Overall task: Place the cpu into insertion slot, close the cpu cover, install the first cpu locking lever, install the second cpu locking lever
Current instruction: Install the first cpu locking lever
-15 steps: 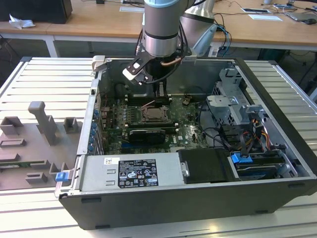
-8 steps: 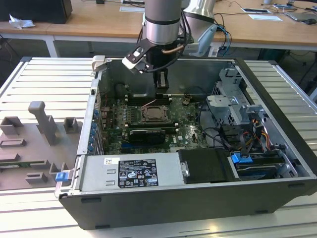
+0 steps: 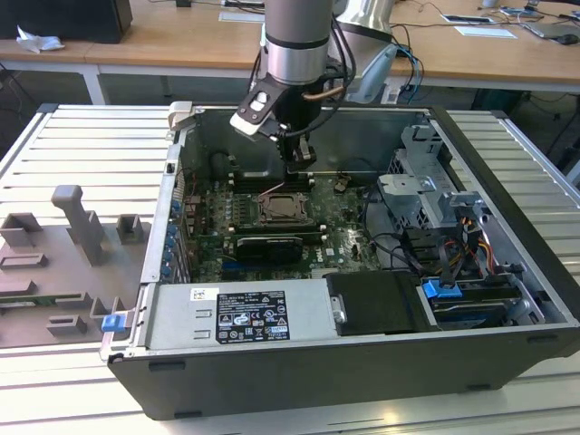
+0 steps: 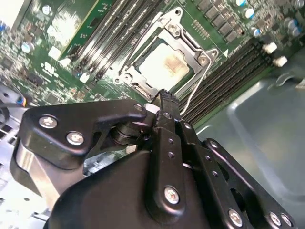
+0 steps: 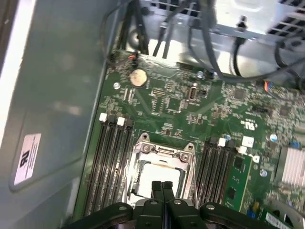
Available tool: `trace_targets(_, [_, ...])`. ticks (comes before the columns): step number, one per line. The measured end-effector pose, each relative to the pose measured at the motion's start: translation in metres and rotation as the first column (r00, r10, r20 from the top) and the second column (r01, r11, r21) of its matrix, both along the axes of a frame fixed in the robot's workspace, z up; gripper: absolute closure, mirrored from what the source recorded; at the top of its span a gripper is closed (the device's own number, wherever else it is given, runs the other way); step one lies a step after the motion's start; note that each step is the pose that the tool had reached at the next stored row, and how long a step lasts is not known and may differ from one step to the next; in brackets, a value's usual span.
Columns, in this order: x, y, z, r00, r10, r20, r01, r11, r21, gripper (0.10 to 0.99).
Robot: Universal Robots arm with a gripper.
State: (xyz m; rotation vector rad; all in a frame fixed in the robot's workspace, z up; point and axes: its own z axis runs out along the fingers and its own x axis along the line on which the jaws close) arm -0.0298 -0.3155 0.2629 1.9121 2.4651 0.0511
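Two fingers (image 5: 156, 188) of the gripper (image 5: 162, 187) are pressed together with nothing between them, as both wrist views show. The tips hang well above the cpu cover (image 5: 164, 152), which lies flat over the insertion slot (image 3: 285, 210). The cpu (image 5: 155, 174) sits inside the slot, its pale top showing through the cover's window. Long black memory slots (image 5: 112, 162) flank the cover on both sides of the green board (image 5: 181, 105), inside an open computer case (image 3: 362, 353).
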Motion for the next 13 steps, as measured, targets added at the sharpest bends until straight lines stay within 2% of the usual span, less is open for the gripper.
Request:
trace_targets(3, [0.0, 0.0002, -0.0008, 0.999, 0.044, -0.001, -0.044, 0.999, 0.0, 0.98])
trace_targets(6, [0.0, 0.0002, -0.0012, 0.996, 0.09, -0.0035, -0.09, 0.996, 0.0, 0.98])
trace_targets(7, [0.0, 0.0002, -0.0015, 0.9932, 0.116, -0.0046, -0.116, 0.9932, 0.0, 0.98])
trace_targets(10, [0.0, 0.0002, -0.0028, 0.9788, 0.205, -0.0047, -0.205, 0.9788, 0.001, 0.98])
trace_targets(13, [0.0, 0.0002, -0.0042, 0.9638, 0.267, -0.0047, -0.267, 0.9638, 0.001, 0.98])
